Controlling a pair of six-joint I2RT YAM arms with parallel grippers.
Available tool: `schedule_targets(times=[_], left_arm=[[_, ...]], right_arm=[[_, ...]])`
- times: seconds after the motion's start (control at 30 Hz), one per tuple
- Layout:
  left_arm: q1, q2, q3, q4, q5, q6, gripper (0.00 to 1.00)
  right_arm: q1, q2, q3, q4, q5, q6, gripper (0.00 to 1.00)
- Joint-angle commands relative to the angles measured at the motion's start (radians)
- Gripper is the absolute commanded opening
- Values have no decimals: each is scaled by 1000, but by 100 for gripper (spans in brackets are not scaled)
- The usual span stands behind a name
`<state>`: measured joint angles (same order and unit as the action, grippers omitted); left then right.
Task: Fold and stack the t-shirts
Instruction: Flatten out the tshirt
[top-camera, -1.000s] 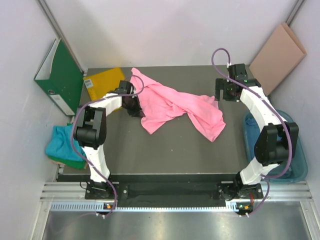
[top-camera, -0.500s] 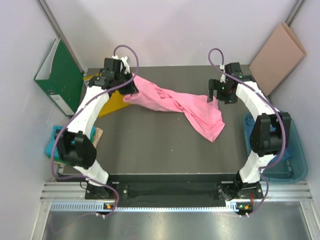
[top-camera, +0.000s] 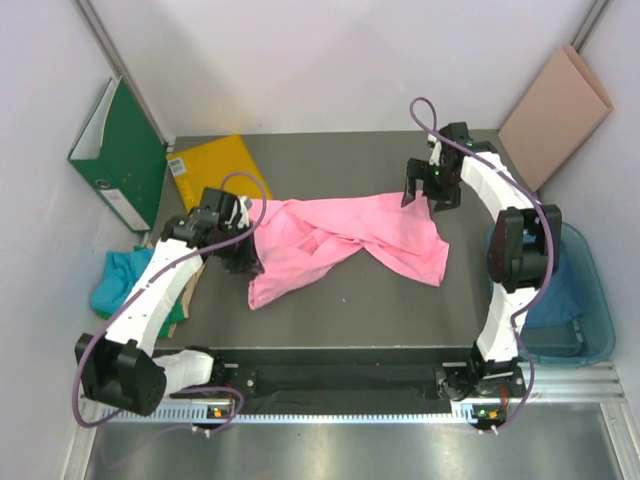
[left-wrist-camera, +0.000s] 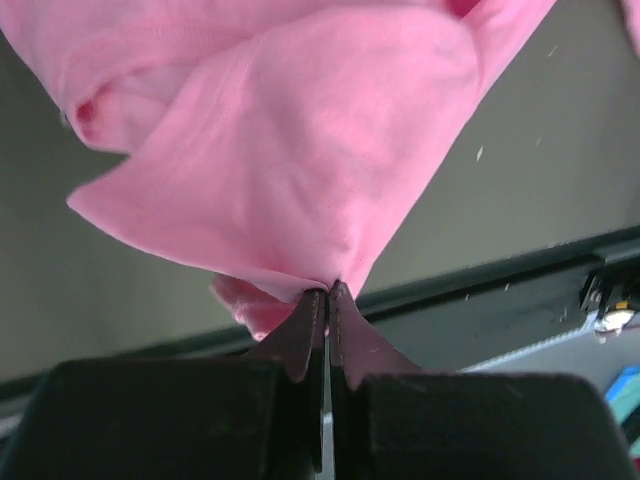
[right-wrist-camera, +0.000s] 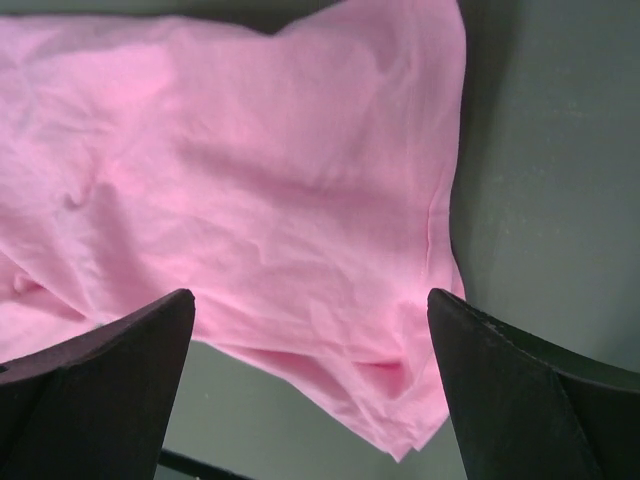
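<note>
- The pink t-shirt (top-camera: 345, 232) lies crumpled across the middle of the table, its long axis running from lower left to upper right in the top view
- The left gripper (left-wrist-camera: 326, 296) is clamped tight on a pinch of the shirt's lower-left edge, with cloth bunching at the closed fingertips
- The right gripper (right-wrist-camera: 310, 305) hovers spread wide over the upper-right end, holding nothing
- That free end lies directly below the right gripper, so the right arm looks the nearer one to seize it

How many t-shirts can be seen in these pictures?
3. The pink t-shirt lies mid-table; a teal one is bunched left of the table; a blue one lies in the bin at right. More may be hidden beneath.
</note>
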<state>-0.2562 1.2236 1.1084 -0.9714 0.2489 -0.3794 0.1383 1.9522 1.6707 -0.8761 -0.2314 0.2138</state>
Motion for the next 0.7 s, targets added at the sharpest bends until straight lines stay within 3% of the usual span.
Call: schedule_targets(times=[0.0,0.03,0.07,0.27,0.37,0.43,0.63,0.67], left_arm=[[-5,-61,-91,-96,32,-47,31],[-6,-61,-88,-105,21,-47,85],[-6,-62,-78,-107,12,-46,99],[-3,-43,60,66,-181,-53,99],[5,54,119,155,-253,-79,99],[9,152,159,198,-296,-98,93],[77,388,257,235,-254,-173,95],[95,404,252,282,-153,-226,96]], right_arm=[[21,37,92,-12,-37,13,100],[21,43,98,-17,-40,12,100],[21,48,103,-17,-42,12,100],[23,56,113,-17,-37,4,100],[23,50,101,-9,-36,6,100],[23,40,83,8,-37,7,100],[23,21,57,22,-31,7,100],[23,14,54,25,-29,7,100]])
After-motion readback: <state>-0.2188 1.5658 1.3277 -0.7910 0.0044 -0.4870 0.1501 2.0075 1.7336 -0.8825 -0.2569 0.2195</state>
